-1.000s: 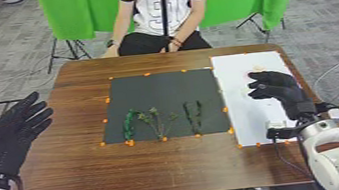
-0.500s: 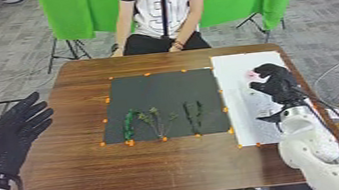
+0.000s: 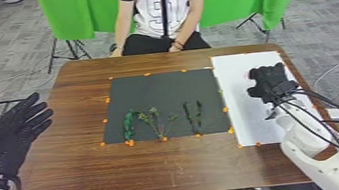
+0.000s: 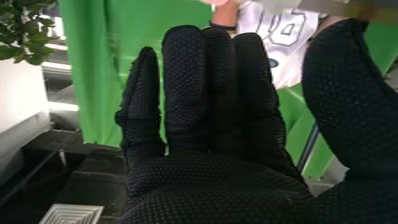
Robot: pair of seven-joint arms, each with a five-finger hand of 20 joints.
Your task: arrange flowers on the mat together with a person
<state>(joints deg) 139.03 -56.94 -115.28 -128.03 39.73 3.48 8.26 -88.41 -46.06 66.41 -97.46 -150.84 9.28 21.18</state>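
Turns right hand [image 3: 271, 81] over white paper [image 3: 234, 65] at frame right, fingers straight, thumb wide. Seems close beside a pink flower [image 3: 250, 74], though hard to see. Leaves green stems [image 3: 129, 126] on dark mat [image 3: 161, 91], lower middle. Likely means picking next.

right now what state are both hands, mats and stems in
black-gloved left hand: open
black-gloved right hand: open, fingers straight
rectangular dark grey mat: flat
long white mat: flat, partly hidden
bright green stem, left: lying flat
branching green sprig, middle: lying flat
thin green stems, right: lying side by side
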